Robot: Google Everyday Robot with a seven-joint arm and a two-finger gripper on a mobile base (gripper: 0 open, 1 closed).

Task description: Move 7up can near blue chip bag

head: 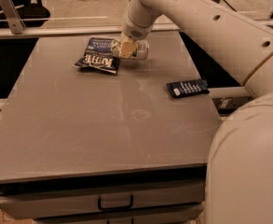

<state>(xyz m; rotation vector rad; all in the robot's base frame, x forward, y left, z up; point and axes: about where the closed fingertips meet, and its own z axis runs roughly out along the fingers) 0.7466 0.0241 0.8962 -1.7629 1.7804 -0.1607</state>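
Note:
The blue chip bag [98,55] lies flat at the far middle of the table, navy with white lettering. The silver 7up can [139,50] lies on its side just right of the bag's right edge, low over or on the table. My gripper [126,47] comes down from the upper right and is opening at the can's left end, right beside the bag. The gripper hides part of the can.
A narrow dark-blue packet with white stripes [188,87] lies near the table's right edge [215,111]. A drawer with a handle [115,202] sits under the front edge. A rail [57,31] runs behind the table. My arm fills the right side.

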